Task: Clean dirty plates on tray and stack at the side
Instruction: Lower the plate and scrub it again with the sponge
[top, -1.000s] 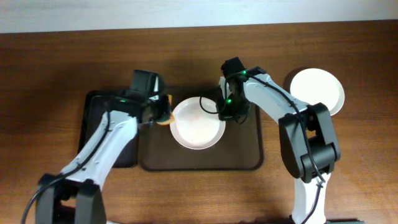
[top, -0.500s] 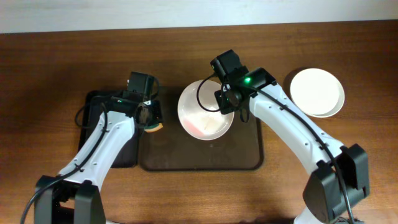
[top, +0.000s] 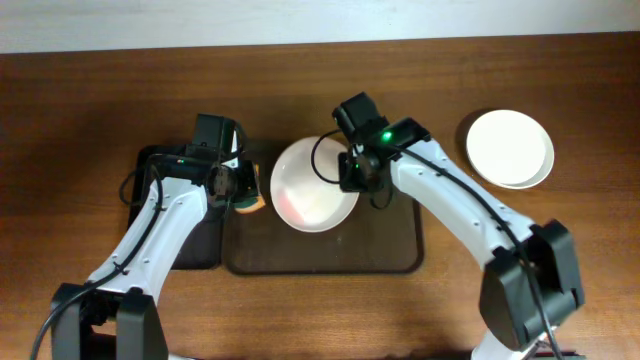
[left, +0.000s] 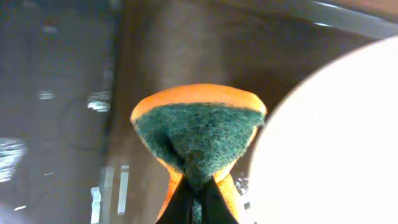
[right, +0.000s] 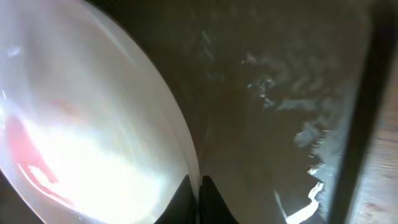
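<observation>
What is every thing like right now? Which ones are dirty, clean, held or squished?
held plate, dirty, red smear inside, gripped by its rim above the brown tray.
side plate, no red showing, resting on the table.
sponge, squeezed, green side showing.
brown tray, shiny and streaky, lying flat.
left gripper, shut on the sponge.
right gripper, shut on the held plate's rim.

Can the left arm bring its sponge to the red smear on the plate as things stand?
Probably yes. The sponge in the left gripper is just beside the left rim of the plate, with nothing between it and the red smear. The right gripper holds the opposite rim, clear of that path.
</observation>
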